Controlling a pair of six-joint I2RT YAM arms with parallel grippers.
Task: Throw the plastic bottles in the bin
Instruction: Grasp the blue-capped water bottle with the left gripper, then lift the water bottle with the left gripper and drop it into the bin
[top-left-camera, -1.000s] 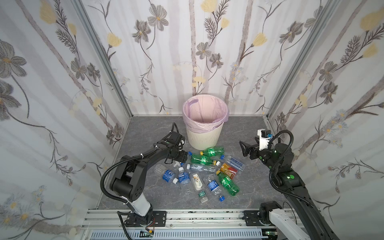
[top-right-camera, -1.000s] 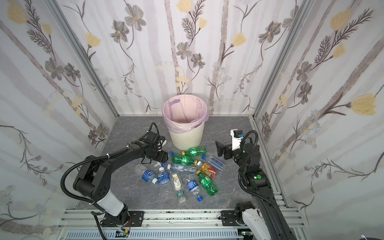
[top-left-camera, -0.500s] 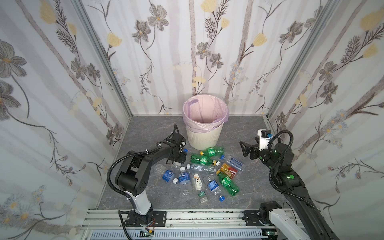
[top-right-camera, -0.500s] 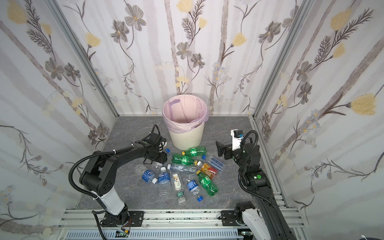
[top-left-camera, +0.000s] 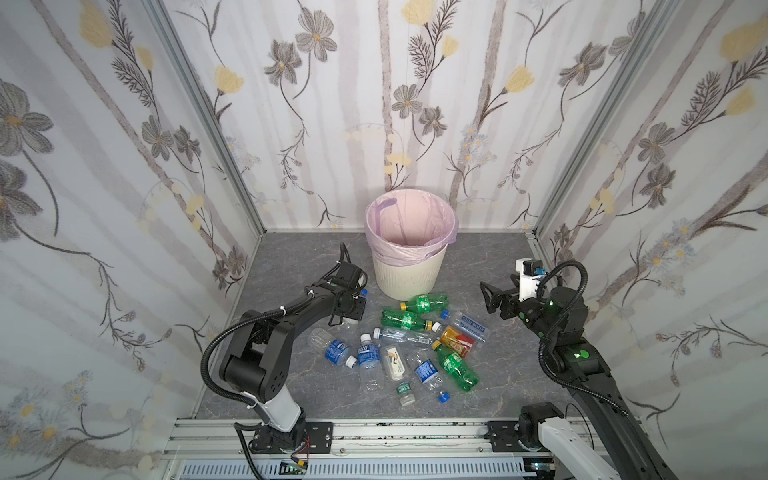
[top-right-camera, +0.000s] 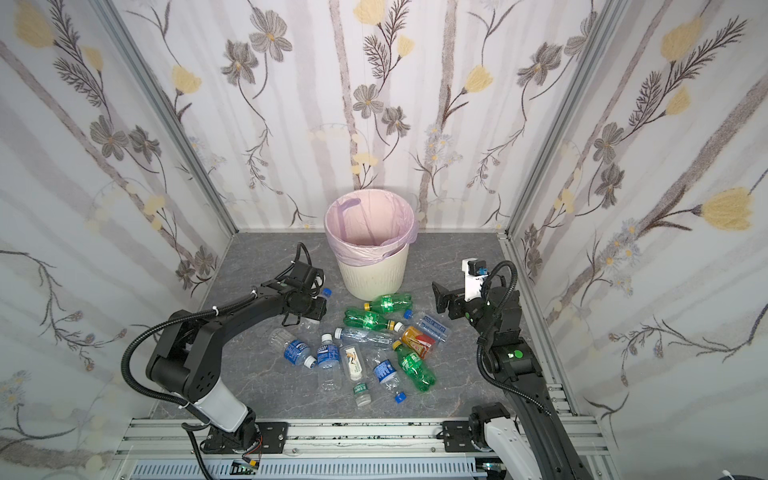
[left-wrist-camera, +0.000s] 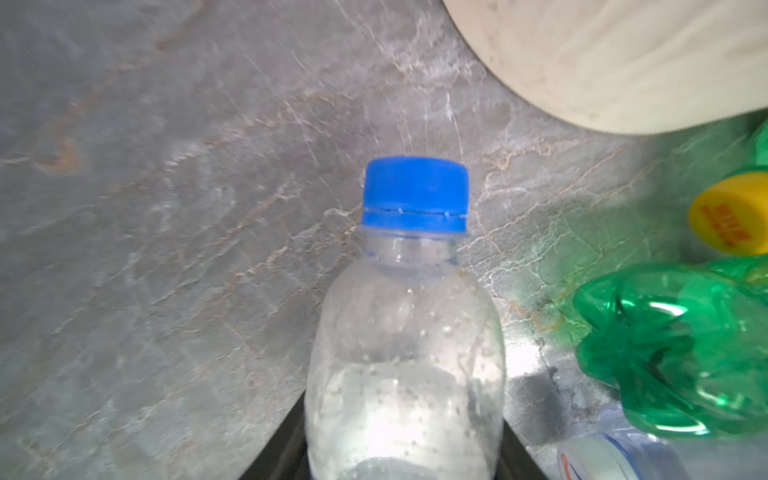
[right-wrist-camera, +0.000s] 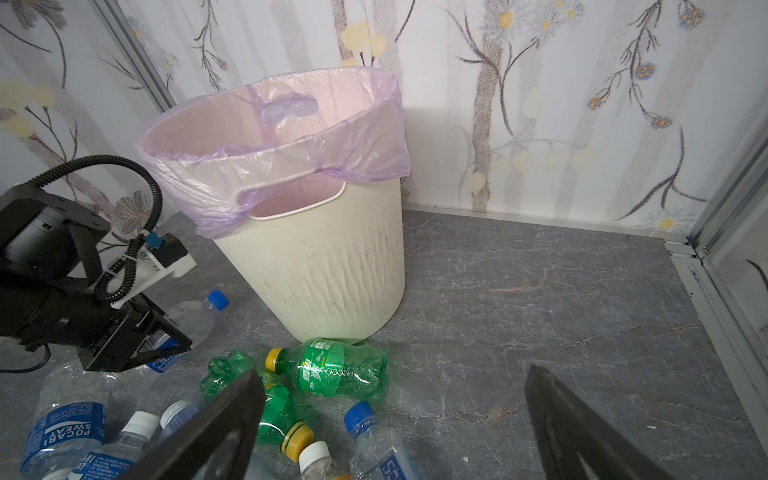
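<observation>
Top views, left gripper (top-left-camera: 351, 309): low over the grey floor (top-left-camera: 291, 266), just left of the bin (top-left-camera: 409, 276), jaws drawn in on a clear blue-capped bottle (top-left-camera: 364, 292).
Top views, right gripper (top-right-camera: 440, 300): hangs spread wide and empty, right of the heap, touching nothing.
Top views, plastic bottles (top-right-camera: 365, 334): a dozen or so are strewn on the near side of the bin's foot, clear, green and one orange.
Top views, bin inside: only the pink liner shows; I see no bottle in it.
Left wrist, clear blue-capped bottle (left-wrist-camera: 409, 353): it fills the gap between the dark jaw edges, cap pointing away, with the bin wall (left-wrist-camera: 623, 62) beyond.
Right wrist, right gripper (right-wrist-camera: 395, 372): the fingers stand far apart, with the bin, floor and several loose bottles beyond them.
Progress: barely begun, I'd say; one bottle is gripped but apparently not yet lifted, and all the others are left.
</observation>
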